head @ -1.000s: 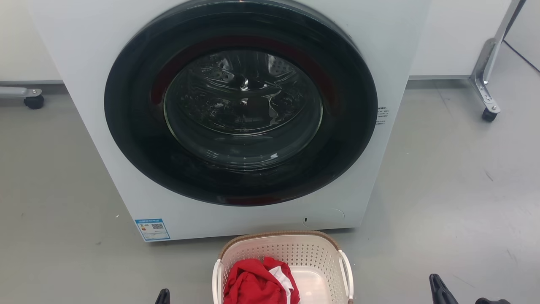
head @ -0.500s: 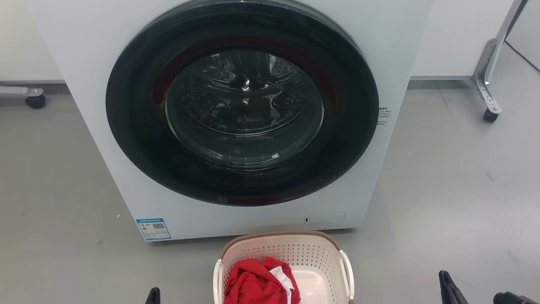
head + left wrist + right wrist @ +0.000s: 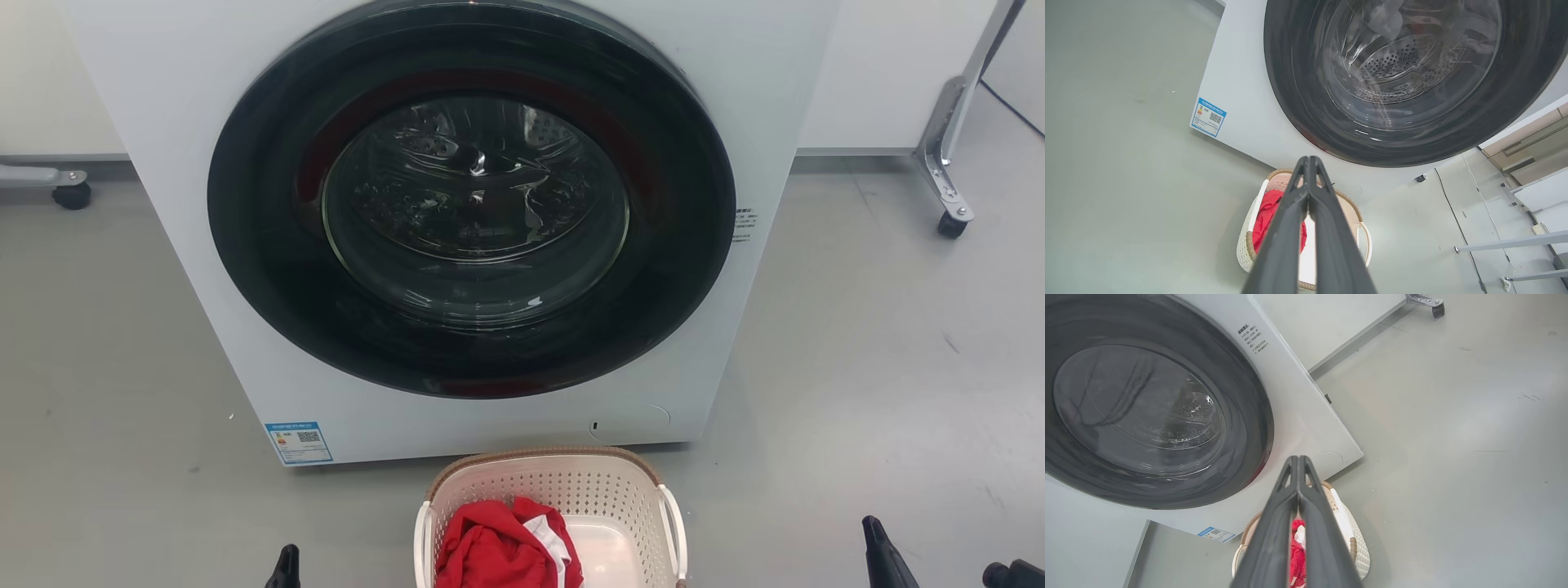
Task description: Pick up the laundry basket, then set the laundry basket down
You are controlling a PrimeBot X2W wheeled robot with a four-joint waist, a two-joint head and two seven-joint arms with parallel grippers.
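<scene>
The laundry basket stands on the grey floor just in front of the washing machine, cream-white and perforated with a brown rim and white side handles. A red garment lies in its left half. My left gripper pokes up at the bottom edge, well left of the basket and apart from it. The right gripper is far off to the basket's right. In the left wrist view the left gripper is shut and empty above the basket. The right wrist view has the right gripper shut and empty, the basket below.
A white front-loading washing machine with a closed dark round door rises right behind the basket. Wheeled metal frame legs stand at the far right and far left. Bare grey floor spreads on both sides.
In the head view my left gripper has slid further left and my right gripper further right, both away from the basket. The basket has stayed put.
</scene>
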